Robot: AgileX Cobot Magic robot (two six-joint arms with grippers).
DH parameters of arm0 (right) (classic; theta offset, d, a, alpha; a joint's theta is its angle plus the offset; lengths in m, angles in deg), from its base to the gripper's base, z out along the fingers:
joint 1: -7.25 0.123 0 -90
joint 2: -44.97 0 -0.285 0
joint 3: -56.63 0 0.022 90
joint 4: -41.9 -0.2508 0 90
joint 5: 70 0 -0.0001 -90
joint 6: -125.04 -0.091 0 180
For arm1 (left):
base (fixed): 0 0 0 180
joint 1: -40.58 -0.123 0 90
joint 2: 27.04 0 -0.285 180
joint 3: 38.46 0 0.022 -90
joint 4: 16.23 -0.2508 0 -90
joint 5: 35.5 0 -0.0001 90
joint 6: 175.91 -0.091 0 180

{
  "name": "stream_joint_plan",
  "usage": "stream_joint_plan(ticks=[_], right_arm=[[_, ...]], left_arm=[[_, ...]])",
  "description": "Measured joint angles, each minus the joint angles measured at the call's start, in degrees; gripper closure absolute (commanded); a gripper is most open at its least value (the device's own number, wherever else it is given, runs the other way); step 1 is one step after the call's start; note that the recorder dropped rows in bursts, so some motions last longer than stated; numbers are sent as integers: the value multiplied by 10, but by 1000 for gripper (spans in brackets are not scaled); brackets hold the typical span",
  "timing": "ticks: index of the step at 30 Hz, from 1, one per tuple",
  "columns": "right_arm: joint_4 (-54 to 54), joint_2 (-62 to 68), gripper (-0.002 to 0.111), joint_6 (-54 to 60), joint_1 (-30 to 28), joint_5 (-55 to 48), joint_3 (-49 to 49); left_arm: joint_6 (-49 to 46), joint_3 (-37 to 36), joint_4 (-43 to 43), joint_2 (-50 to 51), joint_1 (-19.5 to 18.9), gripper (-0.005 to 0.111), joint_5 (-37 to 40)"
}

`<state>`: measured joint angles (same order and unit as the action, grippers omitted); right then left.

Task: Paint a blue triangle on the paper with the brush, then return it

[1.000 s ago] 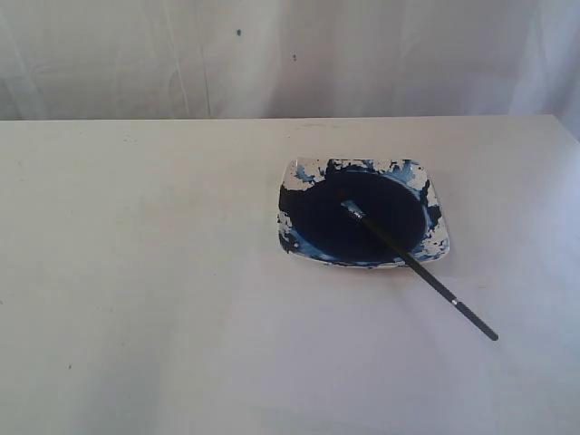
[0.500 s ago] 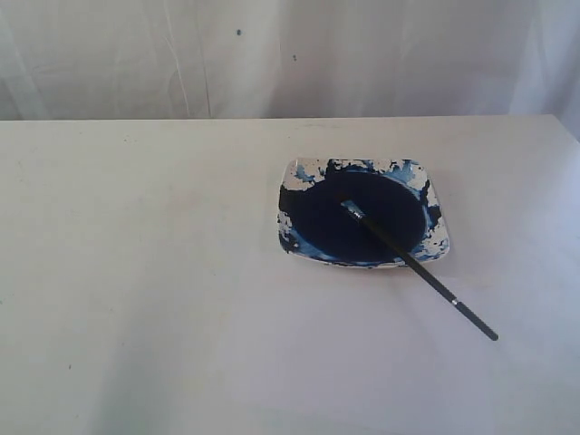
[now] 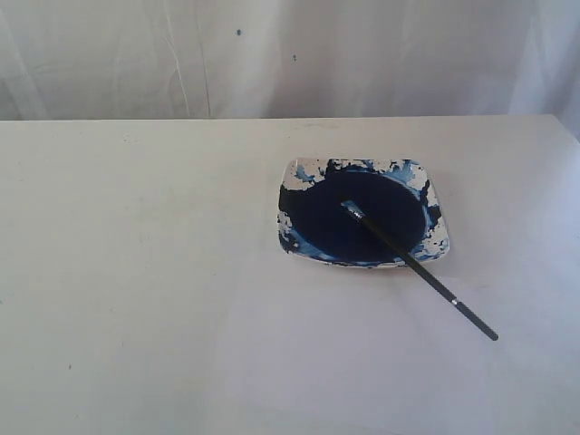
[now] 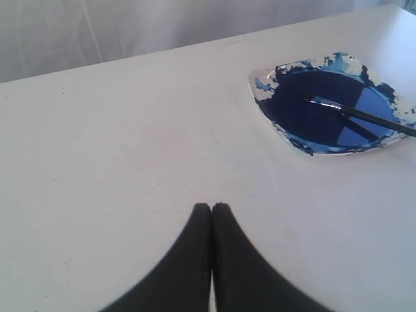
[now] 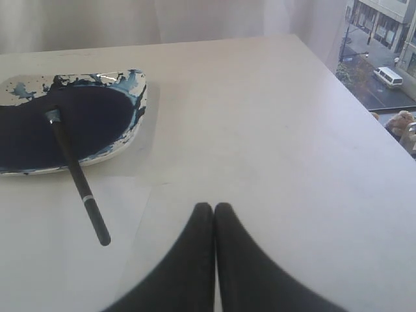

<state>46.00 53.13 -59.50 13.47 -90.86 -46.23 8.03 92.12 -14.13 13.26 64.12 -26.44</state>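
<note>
Only the left claw has moved since the earlier frames: dish, brush and the right claw sit as they were. The brush [image 3: 419,272] lies at a slant, with its bristles in the dark paint pool [image 3: 349,222] of the dish [image 3: 304,170]. Its handle crosses the dish's near right rim, and the butt end rests on the counter [image 3: 136,254] outside the dish. In the exterior view its long axis runs from the middle of the dish out toward the near right corner.

That slant favours the right arm. The right claw [image 5: 214,208] is pressed together with nothing in it. From its own camera the whole bare handle shows, with the butt end near the claw and pointing roughly back toward it. The left claw [image 4: 212,208] is also pressed together and empty. It is well apart from the dish, and its view catches only the bristle end over the paint.

By my reading the pickup has not begun. The right claw would have to spread, then close across the handle on the stretch outside the rim. No blue triangle shows anywhere, and I cannot tell the white paper from the white counter.
</note>
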Motion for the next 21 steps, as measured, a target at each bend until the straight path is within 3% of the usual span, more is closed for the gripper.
stream_joint_plan(ticks=[7, 14, 21], right_arm=[[0, 0, 108, 0, 0, 0, 0], [0, 0, 108, 0, 0, 0, 0], [0, 0, 108, 0, 0, 0, 0]], left_arm=[[-1, 0, 4, 2, 10, 107, 4], [-2, 0, 71, 2, 10, 107, -17], [33, -8, 105, 2, 10, 107, -131]])
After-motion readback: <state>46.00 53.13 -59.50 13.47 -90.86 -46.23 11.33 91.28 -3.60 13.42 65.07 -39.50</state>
